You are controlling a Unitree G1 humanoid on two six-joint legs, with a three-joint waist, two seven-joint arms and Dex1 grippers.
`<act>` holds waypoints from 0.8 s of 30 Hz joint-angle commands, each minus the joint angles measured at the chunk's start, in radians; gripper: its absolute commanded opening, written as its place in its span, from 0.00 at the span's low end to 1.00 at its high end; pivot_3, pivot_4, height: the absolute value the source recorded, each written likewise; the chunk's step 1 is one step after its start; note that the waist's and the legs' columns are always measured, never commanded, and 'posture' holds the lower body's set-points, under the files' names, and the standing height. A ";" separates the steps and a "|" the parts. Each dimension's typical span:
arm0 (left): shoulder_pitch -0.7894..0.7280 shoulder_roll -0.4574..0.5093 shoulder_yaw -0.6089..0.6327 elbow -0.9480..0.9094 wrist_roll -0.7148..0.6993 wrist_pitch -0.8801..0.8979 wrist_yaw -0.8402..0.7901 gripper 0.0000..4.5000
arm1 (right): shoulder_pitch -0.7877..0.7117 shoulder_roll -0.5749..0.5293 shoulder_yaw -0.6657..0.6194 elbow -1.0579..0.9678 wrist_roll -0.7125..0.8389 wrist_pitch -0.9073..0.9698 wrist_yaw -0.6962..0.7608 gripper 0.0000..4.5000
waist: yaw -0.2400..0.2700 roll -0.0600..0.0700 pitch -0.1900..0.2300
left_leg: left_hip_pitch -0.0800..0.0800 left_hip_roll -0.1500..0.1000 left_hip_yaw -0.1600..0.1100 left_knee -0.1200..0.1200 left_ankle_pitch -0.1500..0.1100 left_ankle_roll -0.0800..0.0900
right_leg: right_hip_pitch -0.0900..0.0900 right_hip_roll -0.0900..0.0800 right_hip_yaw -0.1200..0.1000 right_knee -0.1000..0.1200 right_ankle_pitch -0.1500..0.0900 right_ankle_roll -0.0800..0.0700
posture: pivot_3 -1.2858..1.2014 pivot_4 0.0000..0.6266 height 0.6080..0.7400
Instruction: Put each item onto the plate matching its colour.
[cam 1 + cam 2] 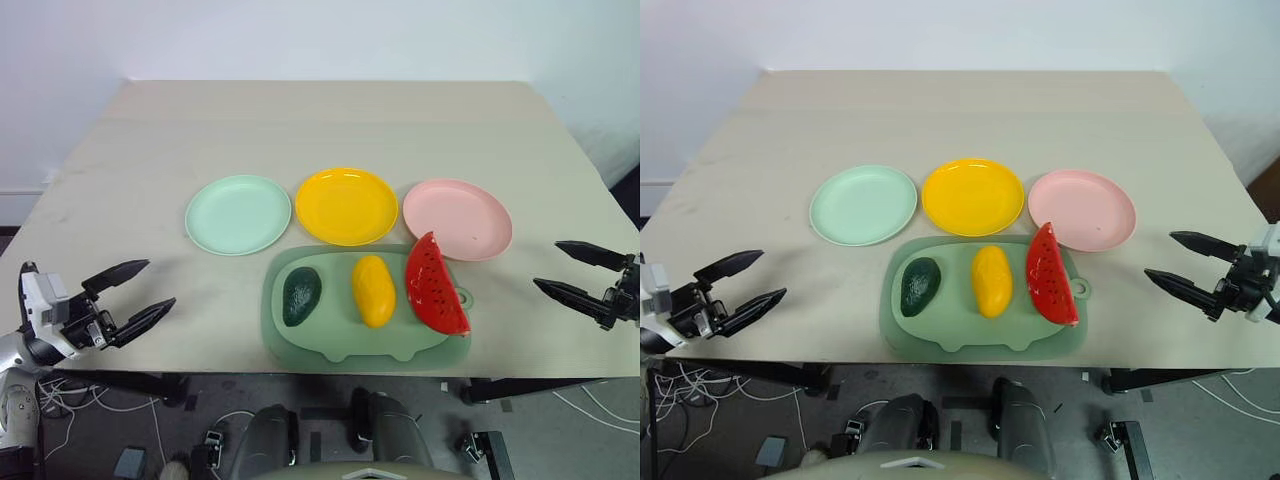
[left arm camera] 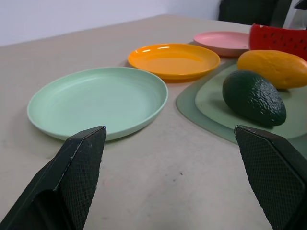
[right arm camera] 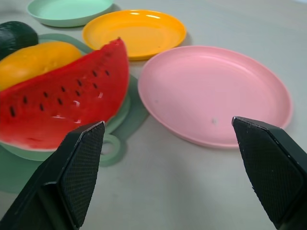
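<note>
Both grippers hung wide apart and empty, the left gripper (image 1: 132,292) and right gripper (image 1: 568,270) flanking the flat pale green mat (image 1: 330,342). On the mat lay a pebbly dark avocado (image 1: 300,295), a smooth oblong mango (image 1: 373,290) and a seeded watermelon wedge (image 1: 435,285). Just beyond the mat stood round glossy plates: mint green plate (image 1: 238,214), yellow-orange plate (image 1: 346,206), pale pink plate (image 1: 458,218).

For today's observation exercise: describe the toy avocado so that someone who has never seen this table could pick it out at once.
On the beige table, find the pale green mat in front of the three plates. Three toy foods lie in a row on it, and the avocado is the one at the robot's left end, beside the yellow mango. It alone is dark green and bumpy.
</note>
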 commanded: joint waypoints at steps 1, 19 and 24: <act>-0.015 0.010 -0.002 0.005 -0.001 -0.022 -0.018 0.99 | 0.027 -0.012 -0.042 -0.082 0.031 0.032 -0.016 1.00 | 0.000 0.000 0.000 | 0.000 0.000 0.000 0.000 0.000 0.000 | 0.000 0.000 0.000 0.000 0.000 0.000 | 0.52 0.24 0.95; -0.075 -0.022 -0.062 0.059 0.024 -0.076 -0.038 0.99 | -0.145 -0.160 0.097 -0.525 0.321 0.825 -0.371 1.00 | -0.001 0.000 0.000 | -0.001 0.001 -0.001 0.000 0.000 0.000 | -0.002 0.000 0.000 0.000 -0.001 -0.001 | 0.52 0.24 0.95; -0.053 -0.047 -0.070 0.043 0.024 -0.089 -0.018 0.99 | -0.262 -0.173 0.226 -0.605 0.341 1.053 -0.533 1.00 | 0.001 0.000 0.000 | -0.003 0.001 -0.001 0.000 0.000 0.000 | -0.003 -0.001 0.000 0.000 -0.001 -0.001 | 0.52 0.24 0.95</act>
